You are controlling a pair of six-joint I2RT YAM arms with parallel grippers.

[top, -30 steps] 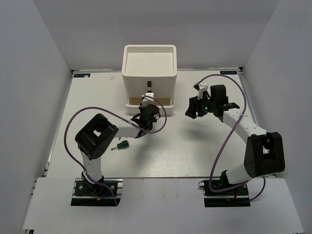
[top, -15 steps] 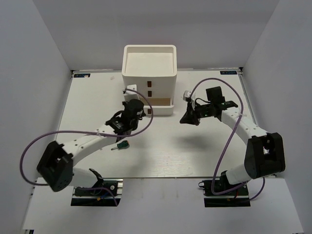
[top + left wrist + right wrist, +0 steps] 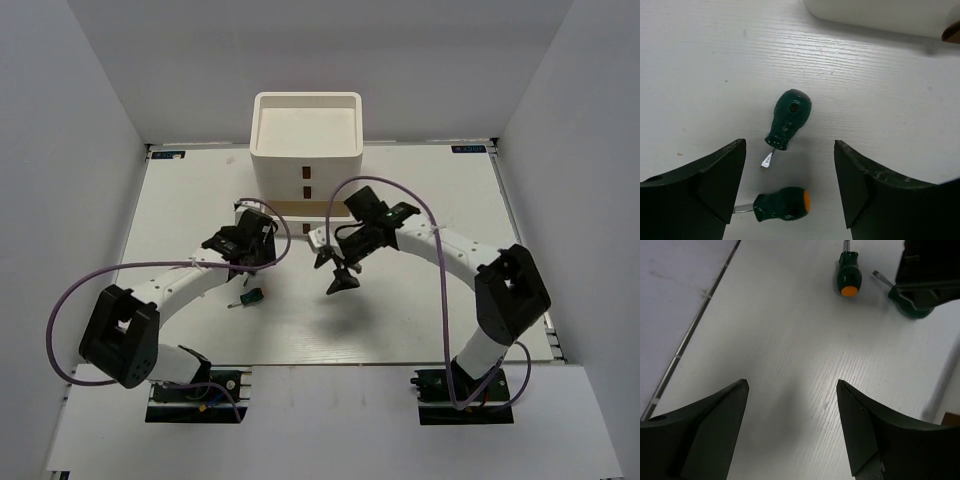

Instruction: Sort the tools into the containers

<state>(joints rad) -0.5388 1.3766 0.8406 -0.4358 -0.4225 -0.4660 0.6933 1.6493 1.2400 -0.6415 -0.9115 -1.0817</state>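
Two stubby green-handled screwdrivers lie on the white table. One (image 3: 788, 118) lies between the fingers of my open left gripper (image 3: 789, 145), which hovers above it without touching. The other (image 3: 781, 203), with an orange cap, lies just nearer (image 3: 250, 297). The right wrist view shows the capped one (image 3: 848, 274) and part of the other (image 3: 912, 305) under the left gripper. My left gripper (image 3: 240, 248) covers that one from above. My right gripper (image 3: 338, 272) hangs open and empty over bare table (image 3: 792, 382). The white containers (image 3: 306, 130) stand at the back.
The stacked organizer has brown tabs (image 3: 307, 176) on its front, and its wall (image 3: 880, 12) is close behind the left gripper. The right arm's elbow (image 3: 512, 285) is at the right. Purple cables loop beside both arms. White walls close in the table.
The left gripper drew back from the organizer and opened above the screwdrivers. The right arm swung left to mid-table with jaws open. The bottom drawer still sticks out.
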